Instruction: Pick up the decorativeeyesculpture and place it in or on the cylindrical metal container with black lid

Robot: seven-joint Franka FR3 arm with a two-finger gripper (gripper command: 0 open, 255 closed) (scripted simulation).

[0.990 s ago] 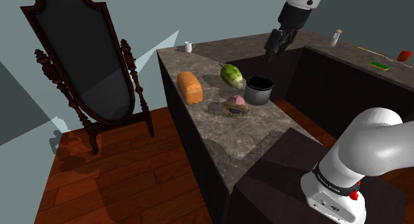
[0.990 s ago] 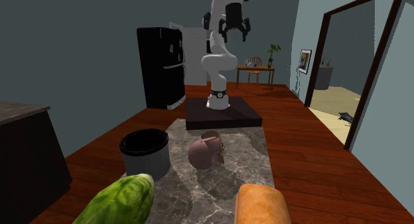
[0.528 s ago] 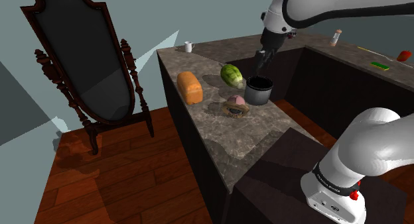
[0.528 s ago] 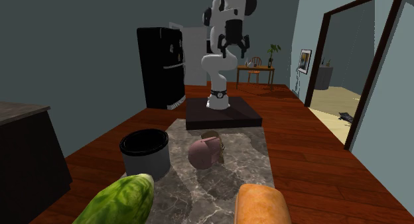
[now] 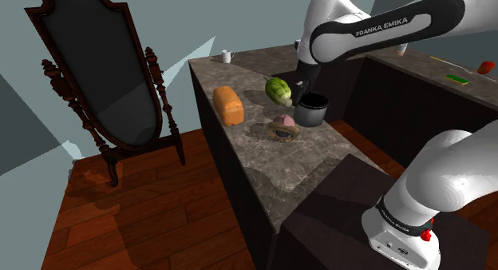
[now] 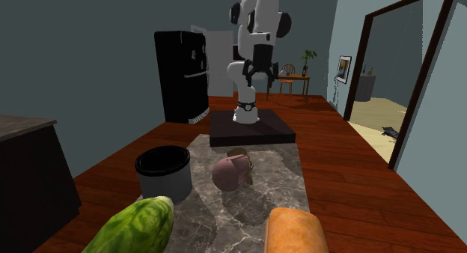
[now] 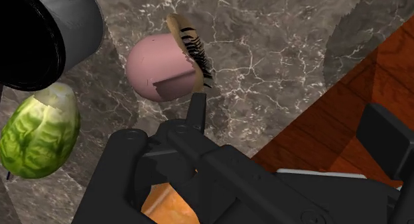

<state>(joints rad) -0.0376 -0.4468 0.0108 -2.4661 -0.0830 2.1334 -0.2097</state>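
Lower than half a second ago, the gripper [image 6: 259, 77] has come down from high over the counter and now hangs well above it, off to the side of the dark grey container [image 5: 310, 110]. It is released, its black fingers apart with nothing between them. Just beside the container the eye sculpture [image 7: 169, 70] lies on its side where it lay before. Its long axis runs flat along the counter, with the flat, black-lashed face turned toward the stand [image 6: 251, 132] and the rounded pink back turned toward the loaf [image 5: 228, 105]. A green lettuce [image 5: 278, 89] sits just beside the container on another side, the loaf lies farther from the container than either, and a white cup [image 5: 227, 57] stands well apart from it at the counter's far corner. The counter [image 5: 295, 168] is dark veined stone above a reddish plank floor [image 5: 144, 220]. A standing mirror [image 5: 100, 77] in a carved dark frame and a black fridge [image 6: 181, 75] stand well away from the container.
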